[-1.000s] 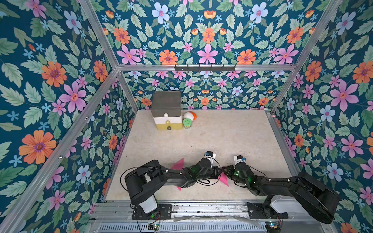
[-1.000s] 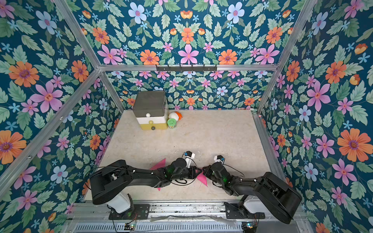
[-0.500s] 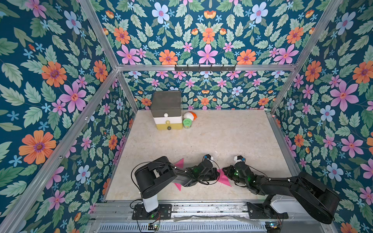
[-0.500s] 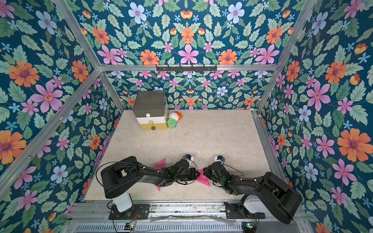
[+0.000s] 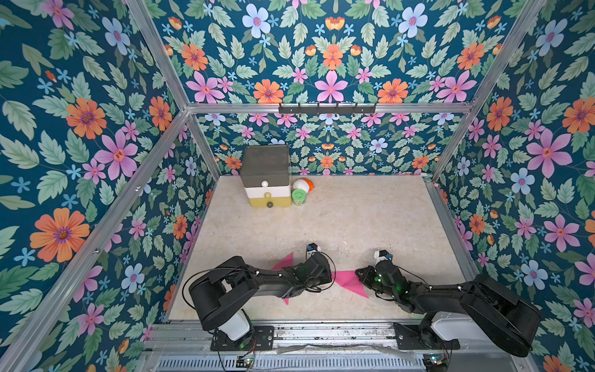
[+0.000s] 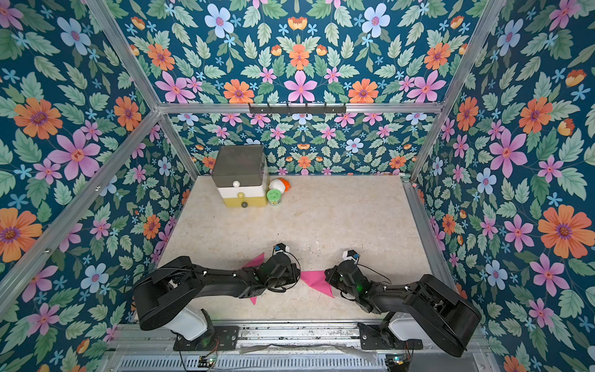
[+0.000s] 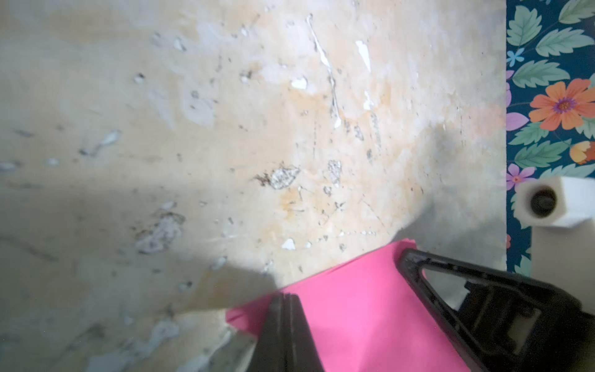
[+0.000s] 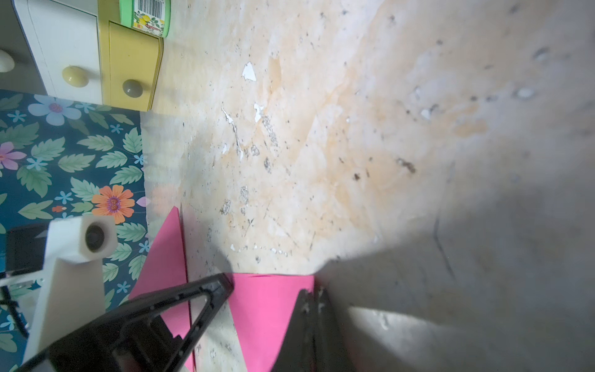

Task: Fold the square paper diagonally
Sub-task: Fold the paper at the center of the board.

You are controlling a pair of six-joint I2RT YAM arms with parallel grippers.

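Seemingly at the creasing stage of the fold. Flat on the beige marbled tabletop (image 5: 354, 222), near its front edge and between the two black arms, a pink square sheet of paper (image 5: 349, 281), partly hidden beneath the left arm in both top views. Doubled edge at one corner in the left wrist view, hinting at one half already laid over the other, though not certain. Fingers of the left gripper (image 5: 329, 276) pressed together, tips down on the pink sheet, nothing pinched between them. Fingers of the right gripper (image 5: 358, 273) likewise closed, tips at the sheet's opposite end, apparently touching it. Next move, probably: running closed tips along the fold with steady downward pressure, one arm pinning the thin sheet against sliding or skewing. Well apart, by the back wall: a small three-drawer box in grey, white and yellow (image 5: 265, 183), a green-lidded tin (image 5: 299, 197) just beside it, and a white-and-orange rounded object (image 5: 303, 184). Barcode and lemon pictures on the tin (image 8: 149, 14) in the right wrist view; lettering too small to read.
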